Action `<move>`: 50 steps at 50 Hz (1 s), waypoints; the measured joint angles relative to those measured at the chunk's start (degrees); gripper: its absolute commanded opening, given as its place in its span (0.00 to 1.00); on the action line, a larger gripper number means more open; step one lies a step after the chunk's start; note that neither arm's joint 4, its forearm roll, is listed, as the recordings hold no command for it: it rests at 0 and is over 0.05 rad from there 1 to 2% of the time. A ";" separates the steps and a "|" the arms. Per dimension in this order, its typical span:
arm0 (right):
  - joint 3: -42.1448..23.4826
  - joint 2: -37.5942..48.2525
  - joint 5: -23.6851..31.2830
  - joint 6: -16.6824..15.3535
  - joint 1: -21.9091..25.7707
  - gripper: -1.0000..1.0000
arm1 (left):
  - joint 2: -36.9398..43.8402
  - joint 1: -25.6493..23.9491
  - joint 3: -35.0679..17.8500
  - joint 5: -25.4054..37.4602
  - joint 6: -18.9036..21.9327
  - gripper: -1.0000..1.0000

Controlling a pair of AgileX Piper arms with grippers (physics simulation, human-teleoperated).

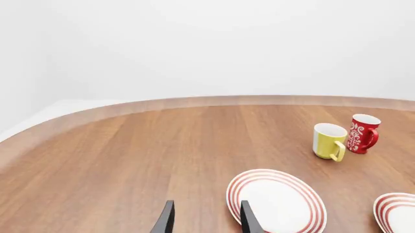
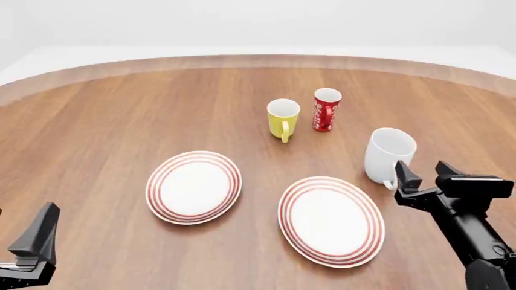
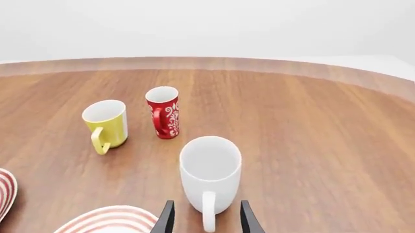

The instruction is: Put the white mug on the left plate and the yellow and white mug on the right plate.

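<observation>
1. In the front view we see the white mug (image 2: pixel 388 153) standing upright on the table (image 2: pixel 96 127), just beside the far right edge of the right plate (image 2: pixel 332 220) but not on it. Its handle points toward our right gripper (image 2: pixel 420 176), which is very near the handle with released jaws. The yellow and white mug (image 2: pixel 283 118) stands farther away, close beside a red cup (image 2: pixel 325 109). The left plate (image 2: pixel 193 186) carries nothing. Our left gripper (image 2: pixel 36 241) sits low at the near left corner; here we cannot tell its state.

2. In the left wrist view our left gripper (image 1: pixel 204 218) shows two dark fingers apart, with nothing between them. One finger overlaps the edge of the left plate (image 1: pixel 279 201). The yellow and white mug (image 1: pixel 329 141) and the red cup (image 1: pixel 362 133) stand beyond, and a part of the right plate (image 1: pixel 395 213) shows at the corner.

3. In the right wrist view our right gripper (image 3: pixel 206 217) is spread, and the handle of the white mug (image 3: pixel 209 172) lies between the fingertips; we cannot tell if they touch it. Behind stand the yellow and white mug (image 3: pixel 106 124) and the red cup (image 3: pixel 163 118), nothing between them and the white mug.
</observation>
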 measured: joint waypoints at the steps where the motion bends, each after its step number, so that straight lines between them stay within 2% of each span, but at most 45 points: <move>1: -0.37 0.73 -0.15 0.06 -0.06 1.00 | 0.00 0.00 0.00 0.00 0.00 1.00; 50: -8.35 17.11 -1.71 1.71 -0.44 1.00 | 0.00 0.00 0.00 0.00 0.00 1.00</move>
